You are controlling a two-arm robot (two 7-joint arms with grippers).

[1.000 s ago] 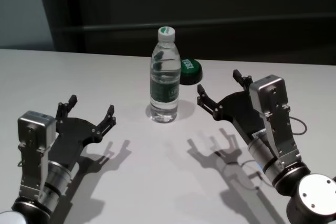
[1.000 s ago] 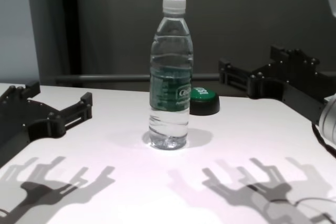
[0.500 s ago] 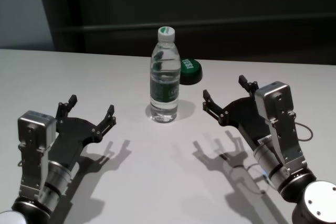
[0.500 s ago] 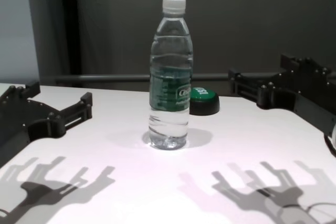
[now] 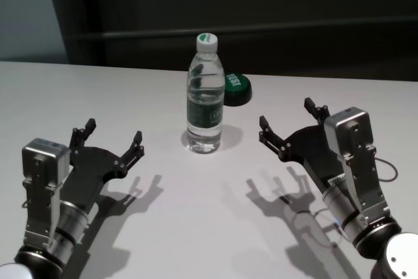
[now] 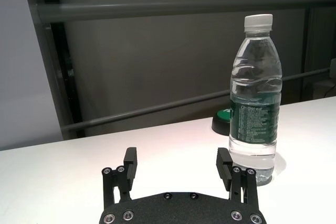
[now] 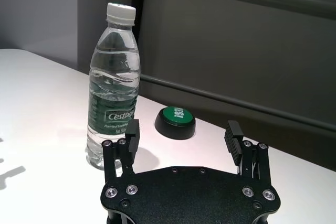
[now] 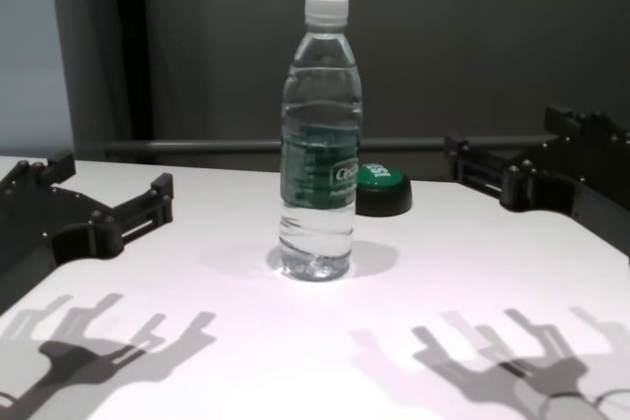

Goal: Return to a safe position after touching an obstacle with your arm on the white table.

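Nearest the robot, two arms reach over a smooth, plain white tabletop (image 5: 196,227). Each ends in a flat black plate with small screws and two slim black fingers. The left gripper (image 5: 112,138) hovers at about 8 o'clock from the table's middle, fingers spread wide apart and holding nothing. The right gripper (image 5: 294,122) hovers at about 4 o'clock, also spread wide and empty. Silver, boxy wrist housings sit behind each plate, and a thin cable loops beside the right forearm. Both grippers cast crisp, finger-shaped shadows on the white surface below them.

Farther out, between the two grippers and clear of both, stands the obstacle: a tall clear plastic water bottle (image 5: 206,96). It is upright, ribbed near the shoulder, filled with water, with a white screw cap and a dark green label printed in white lettering. The lettering is too small to read fully.

Just behind the bottle, at about 1 o'clock from it, lies a low round button (image 5: 236,88) with a black base and green top; the bottle hides part of it in the head view.

Beyond the table's far edge is a dark wall crossed by a horizontal grey rail (image 8: 197,147).
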